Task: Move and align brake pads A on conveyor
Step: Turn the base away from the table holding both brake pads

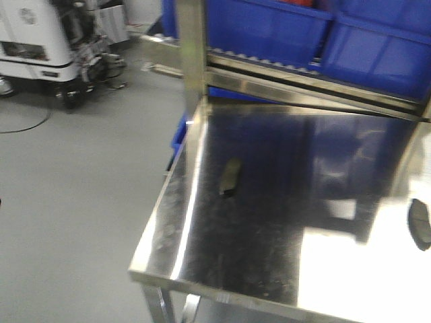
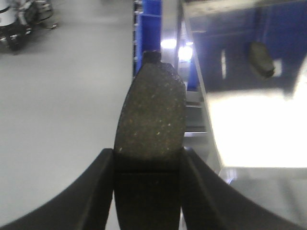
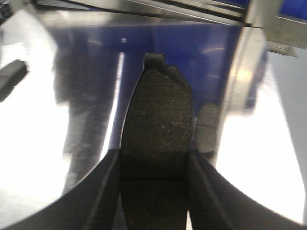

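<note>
Steel fills the front view: the tabletop (image 1: 256,249) bears one brake pad (image 1: 229,178) near its left rim and a second pad (image 1: 420,224) cut off by the frame's right edge, with bare sheet between. Blue bins (image 1: 269,27) stand behind. A white machine (image 1: 34,40) on the grey floor (image 1: 81,202) carries a round mark too blurred to read.

Left wrist view: the left gripper (image 2: 147,155) clamps the left-held pad (image 2: 151,110) beside the table edge, and a loose pad (image 2: 261,60) lies on the steel.

Right wrist view: the right gripper (image 3: 153,155) pinches the right-held pad (image 3: 158,115) above the tabletop, and a far pad (image 3: 10,76) lies at the left border.
</note>
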Robot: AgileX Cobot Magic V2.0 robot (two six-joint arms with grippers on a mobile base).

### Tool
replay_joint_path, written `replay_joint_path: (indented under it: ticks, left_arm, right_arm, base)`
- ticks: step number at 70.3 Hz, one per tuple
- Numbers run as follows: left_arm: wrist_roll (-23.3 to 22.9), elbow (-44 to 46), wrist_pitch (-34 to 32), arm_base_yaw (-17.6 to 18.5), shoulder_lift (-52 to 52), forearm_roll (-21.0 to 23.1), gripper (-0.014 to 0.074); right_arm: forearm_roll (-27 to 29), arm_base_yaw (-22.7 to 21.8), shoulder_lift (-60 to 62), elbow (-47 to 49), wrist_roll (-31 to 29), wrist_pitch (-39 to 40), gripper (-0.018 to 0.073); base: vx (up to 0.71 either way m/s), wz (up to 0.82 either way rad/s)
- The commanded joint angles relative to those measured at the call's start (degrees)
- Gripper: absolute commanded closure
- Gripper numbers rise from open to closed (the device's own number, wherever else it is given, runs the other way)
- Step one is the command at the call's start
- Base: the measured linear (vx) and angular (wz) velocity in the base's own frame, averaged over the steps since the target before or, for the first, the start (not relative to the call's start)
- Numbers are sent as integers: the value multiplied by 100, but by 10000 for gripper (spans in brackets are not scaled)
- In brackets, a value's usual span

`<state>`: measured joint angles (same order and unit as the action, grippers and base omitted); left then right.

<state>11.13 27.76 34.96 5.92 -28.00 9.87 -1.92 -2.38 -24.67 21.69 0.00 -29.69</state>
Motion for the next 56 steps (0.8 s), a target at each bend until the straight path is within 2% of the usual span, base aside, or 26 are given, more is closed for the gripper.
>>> replay_joint_path:
  ticks: [1, 56]
  left_arm:
    - [-17, 171, -548, 52, -31, 91, 450]
    - [-17, 171, -531, 52, -24, 91, 450]
  right_arm:
    - [-33, 14, -14, 173, -79, 496, 563]
    - [-33, 14, -14, 173, -79, 495, 563]
  base:
    - [-15, 59]
    - [-10, 64]
